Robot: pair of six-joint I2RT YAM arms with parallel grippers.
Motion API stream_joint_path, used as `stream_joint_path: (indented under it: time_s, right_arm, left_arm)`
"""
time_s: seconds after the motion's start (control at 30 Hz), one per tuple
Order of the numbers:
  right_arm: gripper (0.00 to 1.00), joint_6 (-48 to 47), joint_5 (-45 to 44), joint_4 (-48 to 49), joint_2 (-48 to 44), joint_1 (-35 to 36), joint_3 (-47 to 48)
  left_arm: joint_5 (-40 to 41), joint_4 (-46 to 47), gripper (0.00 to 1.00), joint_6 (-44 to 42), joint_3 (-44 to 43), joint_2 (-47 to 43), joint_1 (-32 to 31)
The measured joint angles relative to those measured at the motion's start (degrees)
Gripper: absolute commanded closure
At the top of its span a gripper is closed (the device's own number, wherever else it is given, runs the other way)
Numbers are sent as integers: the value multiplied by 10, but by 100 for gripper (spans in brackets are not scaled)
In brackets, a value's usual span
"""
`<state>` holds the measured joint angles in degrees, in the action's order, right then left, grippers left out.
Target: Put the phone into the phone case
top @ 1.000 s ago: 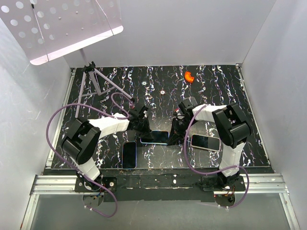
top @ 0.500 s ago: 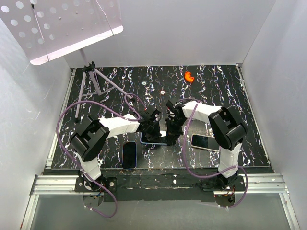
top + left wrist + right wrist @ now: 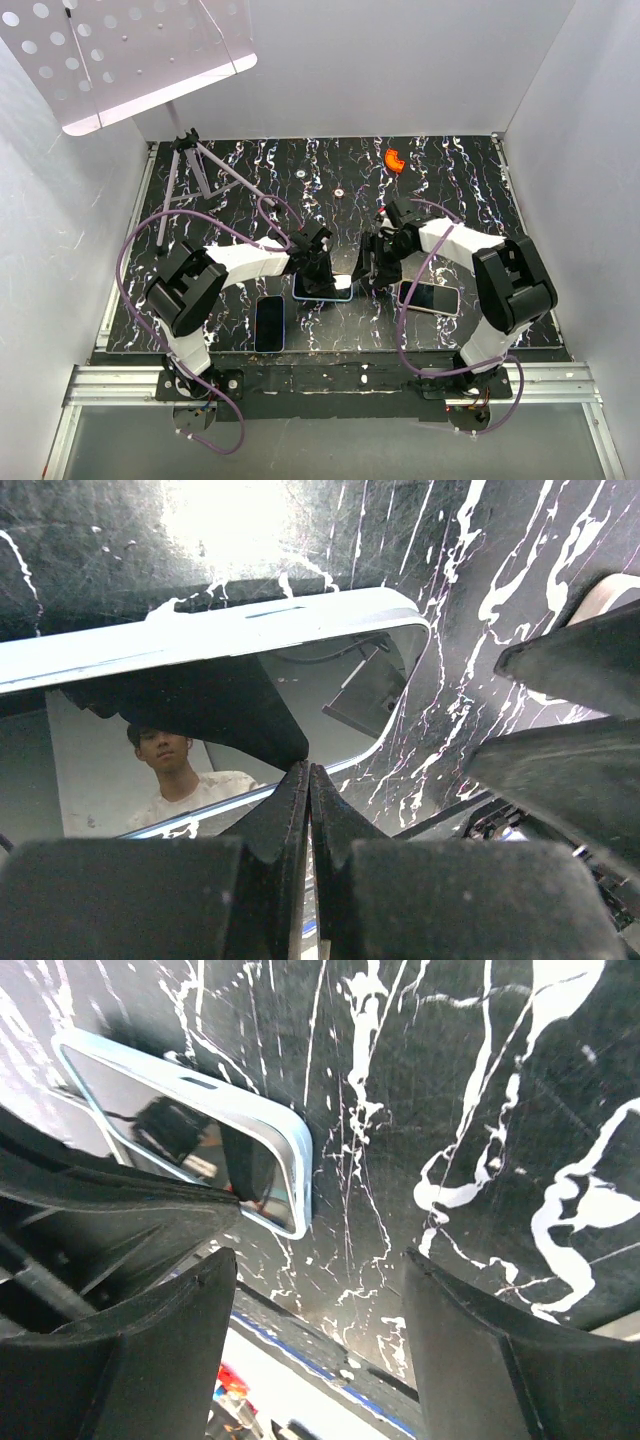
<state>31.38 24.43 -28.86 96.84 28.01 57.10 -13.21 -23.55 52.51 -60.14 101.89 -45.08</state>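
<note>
Left pincer [image 3: 308, 785]: pressed together, pinching nothing; tips seemingly touching the phone [image 3: 340, 680] screen directly beneath.
Right pincer [image 3: 316, 1270]: spread, empty, just beside the phone's end.
Phone case [image 3: 298, 1175]: pale rim wraps the visible corners; flat on bench [image 3: 450, 190] between the 2 pincers.
Progress: we judge seating nearly done; final press-down and release are left.

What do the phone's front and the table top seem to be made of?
The phone: glossy glass front, since it mirrors the room sharply; its pale blue rim looks like smooth plastic. The table top: black marble-patterned sheet, slightly shiny, probably printed film.
</note>
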Motion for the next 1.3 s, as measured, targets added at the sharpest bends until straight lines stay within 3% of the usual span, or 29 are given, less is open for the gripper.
stream_joint_path:
  time_s: [0.1,0.3,0.57,0.97,1.3]
  right_arm:
    - [32,2,40,30,-1,-30,-11]
    - [52,10,88,69,56,-40,-12]
    - [64,37,148,89,120,-40,16]
    - [73,32,153,56,153,-35,55]
    - [76,13,101,-17,172,-12,109]
  left_arm:
    - [-8,3,100,0,5,-1,6]
    - [-30,21,100,6,26,-10,24]
    - [-39,21,100,7,25,-9,34]
    - [-43,8,100,18,-18,25,38]
    - [-55,1,100,32,-68,73,41]
